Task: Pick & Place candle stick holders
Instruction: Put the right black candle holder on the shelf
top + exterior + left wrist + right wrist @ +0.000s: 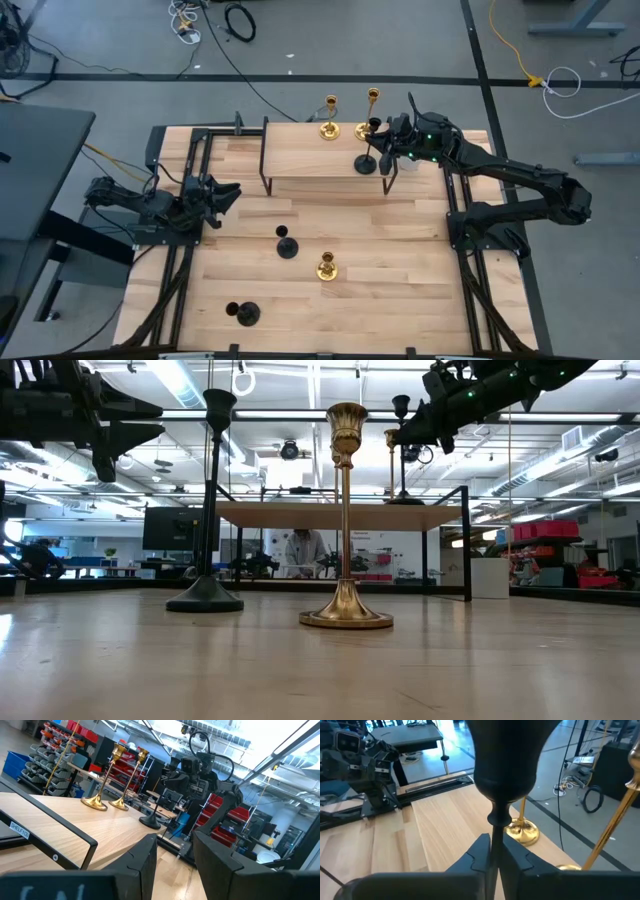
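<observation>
A raised wooden shelf [310, 160] stands at the table's far middle. Two gold holders [330, 130] [364, 130] stand on it by their round bases. My right gripper [385, 142] is shut on a black holder [367, 163] at the shelf's right end. On the table top stand a black holder [287, 247], a gold holder [326, 268] and another black holder [248, 314]. My left gripper [225, 192] is open and empty at the table's left side, and its fingers [145, 865] show in the left wrist view. My right gripper pinches the black holder's thin stem [495, 827] between its two fingers, just under the top cup [505, 760]. The fingers come about level from the table's right side and lie across the stem. The holder is upright, and its base [405, 498] looks set on the shelf top.
The shelf has thin black metal legs [265, 185]. Black frame rails [190, 250] [465, 250] run along the table's left and right sides. In the low view the nearer gold holder [345, 520] and black holder [207, 500] stand in front of the shelf.
</observation>
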### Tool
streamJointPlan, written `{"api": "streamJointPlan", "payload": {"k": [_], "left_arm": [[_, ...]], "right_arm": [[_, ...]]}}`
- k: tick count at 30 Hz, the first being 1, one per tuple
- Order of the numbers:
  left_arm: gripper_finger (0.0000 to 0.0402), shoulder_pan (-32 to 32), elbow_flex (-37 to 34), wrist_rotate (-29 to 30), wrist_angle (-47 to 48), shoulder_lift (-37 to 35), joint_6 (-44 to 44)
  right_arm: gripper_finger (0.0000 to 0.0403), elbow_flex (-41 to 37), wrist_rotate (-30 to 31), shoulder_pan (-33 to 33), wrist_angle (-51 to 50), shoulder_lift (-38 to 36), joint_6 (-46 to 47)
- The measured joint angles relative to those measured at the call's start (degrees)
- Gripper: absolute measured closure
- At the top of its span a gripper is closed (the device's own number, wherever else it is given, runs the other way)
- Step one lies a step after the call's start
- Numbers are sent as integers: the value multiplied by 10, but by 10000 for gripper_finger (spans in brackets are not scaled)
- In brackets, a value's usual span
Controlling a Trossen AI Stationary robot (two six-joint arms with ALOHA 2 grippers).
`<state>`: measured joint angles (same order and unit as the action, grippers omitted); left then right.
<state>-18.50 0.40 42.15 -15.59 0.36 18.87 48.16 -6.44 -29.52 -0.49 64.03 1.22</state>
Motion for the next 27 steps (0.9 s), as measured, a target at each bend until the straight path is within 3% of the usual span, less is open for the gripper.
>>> {"api": "streamJointPlan", "payload": {"k": [5,27], "left_arm": [[271,0,0,0,0,0,0],[271,0,0,0,0,0,0]], "right_arm": [[366,0,26,0,-8,0,-8],[374,0,12,0,-7,-18,-19]]}}
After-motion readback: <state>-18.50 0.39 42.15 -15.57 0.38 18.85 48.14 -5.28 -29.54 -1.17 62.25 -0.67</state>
